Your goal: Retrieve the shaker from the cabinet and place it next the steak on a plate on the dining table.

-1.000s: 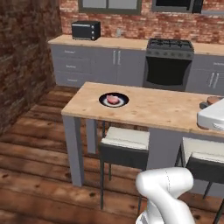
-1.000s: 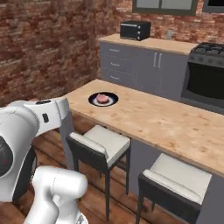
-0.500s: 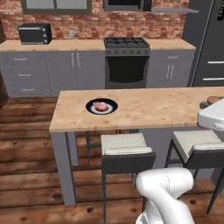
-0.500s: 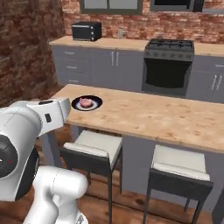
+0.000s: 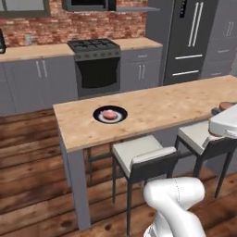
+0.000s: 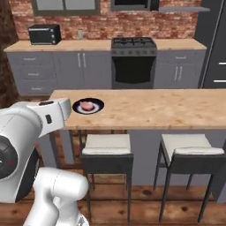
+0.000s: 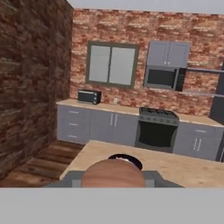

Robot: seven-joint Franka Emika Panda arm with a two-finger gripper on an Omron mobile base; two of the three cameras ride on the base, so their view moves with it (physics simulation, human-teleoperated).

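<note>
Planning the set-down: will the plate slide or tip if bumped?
The plate looks low and flat, so tipping seems unlikely. On the smooth dining table top it would probably slide, with the small steak riding along.

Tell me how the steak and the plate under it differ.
The steak is pinkish-red; the plate is dark navy-black with a pale inner ring. The steak is a small, roughly oval slab; the plate is round and much wider, its dark surface showing all around the meat. The steak lies on the plate; the plate rests directly on the dining table. Both sit near the same end of the table, with a stool pushed in below.
</note>
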